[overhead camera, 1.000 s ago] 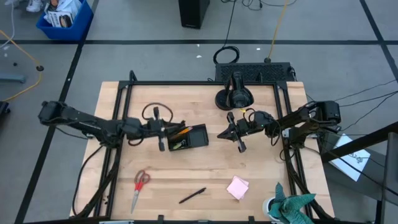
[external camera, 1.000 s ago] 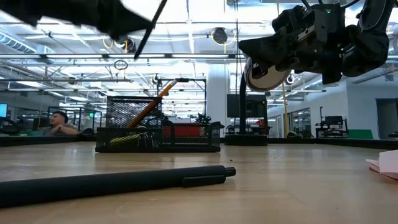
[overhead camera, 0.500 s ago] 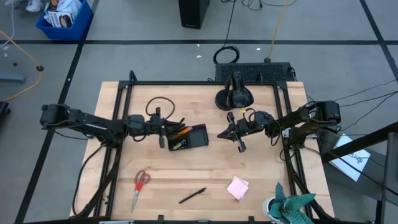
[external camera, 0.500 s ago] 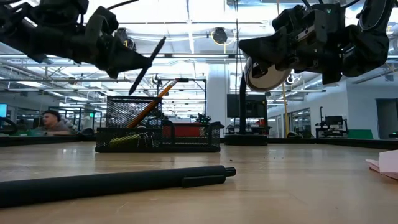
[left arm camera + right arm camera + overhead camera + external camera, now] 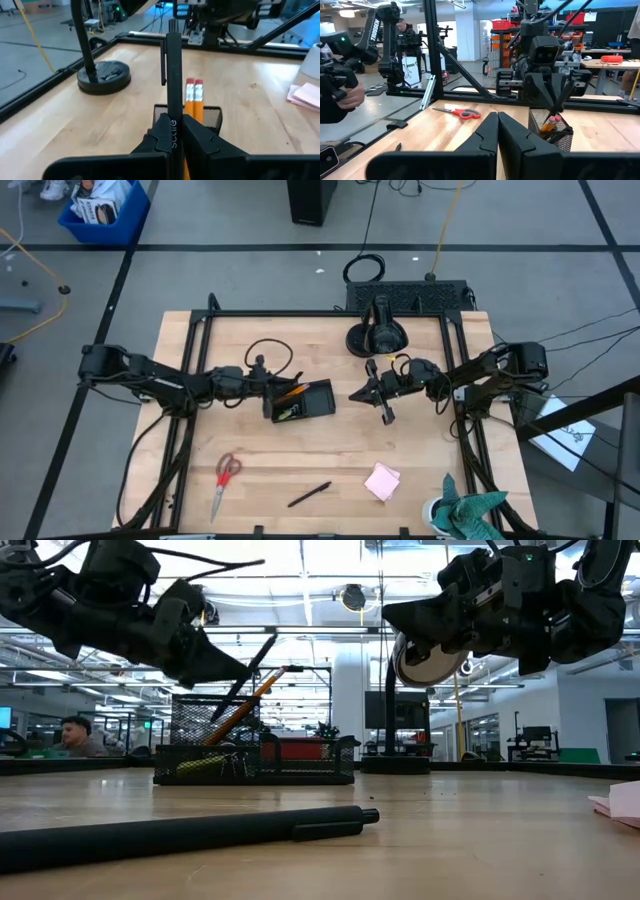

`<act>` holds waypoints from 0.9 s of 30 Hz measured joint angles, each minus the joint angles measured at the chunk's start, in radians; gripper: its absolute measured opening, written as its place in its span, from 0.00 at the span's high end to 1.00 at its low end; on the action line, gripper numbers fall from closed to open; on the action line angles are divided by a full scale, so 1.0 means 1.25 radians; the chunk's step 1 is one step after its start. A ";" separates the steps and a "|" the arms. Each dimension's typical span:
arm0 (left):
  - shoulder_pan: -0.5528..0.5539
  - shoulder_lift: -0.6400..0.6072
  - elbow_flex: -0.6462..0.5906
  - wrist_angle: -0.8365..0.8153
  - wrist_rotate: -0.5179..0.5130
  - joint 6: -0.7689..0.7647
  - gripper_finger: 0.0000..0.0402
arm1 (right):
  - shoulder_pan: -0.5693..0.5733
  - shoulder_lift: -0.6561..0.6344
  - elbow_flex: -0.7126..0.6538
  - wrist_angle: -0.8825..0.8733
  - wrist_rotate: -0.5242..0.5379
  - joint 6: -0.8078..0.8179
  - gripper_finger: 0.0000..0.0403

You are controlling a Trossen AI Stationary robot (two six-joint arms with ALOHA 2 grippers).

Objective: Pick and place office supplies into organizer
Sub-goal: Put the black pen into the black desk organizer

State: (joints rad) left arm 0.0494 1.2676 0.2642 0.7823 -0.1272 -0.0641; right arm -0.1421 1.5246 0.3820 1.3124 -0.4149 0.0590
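My left gripper [image 5: 268, 392] is shut on a black pen [image 5: 173, 60] just left of the black mesh organizer [image 5: 312, 400], above its left end. Orange pencils [image 5: 193, 100] lean in the organizer's cup. A second black pen [image 5: 310, 494], the red-handled scissors [image 5: 225, 478] and the pink sticky pad [image 5: 382, 480] lie flat on the table toward its near edge. My right gripper [image 5: 358, 394] hovers shut to the right of the organizer, pointing at it. My left gripper pinches the pen's barrel [image 5: 174, 117] between its two fingers [image 5: 197, 135]. It comes from the table's left, slanting slightly downward. The pen is lifted clear and tilted [image 5: 250, 670]; its clip end [image 5: 164, 65] reaches forward past the fingertips over the organizer.
The round black camera-stand base [image 5: 375, 338] stands at the far edge behind the organizer. A teal cloth [image 5: 470, 510] sits at the near right corner. Bare wood lies between the organizer and the things near the front edge. A person [image 5: 75, 732] is in the room behind.
My left gripper has moved toward the table's right and downward, carrying the pen closer to the organizer. The pen has tilted further over and now hangs over the organizer's left end. My right arm has kept still.
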 joint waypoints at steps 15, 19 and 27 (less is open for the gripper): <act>0.002 0.058 0.004 -0.034 -0.006 -0.035 0.96 | 0.000 0.000 0.000 -0.005 -0.003 0.006 0.99; 0.002 0.058 0.003 -0.039 -0.006 -0.034 0.94 | 0.000 0.000 0.000 -0.005 -0.004 0.006 0.99; 0.002 0.058 0.003 -0.044 -0.006 -0.041 0.87 | 0.000 0.000 0.000 -0.005 -0.004 0.006 0.99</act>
State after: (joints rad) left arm 0.0517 1.3399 0.2676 0.7273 -0.1349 -0.1150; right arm -0.1421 1.5246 0.3820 1.3060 -0.4194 0.0669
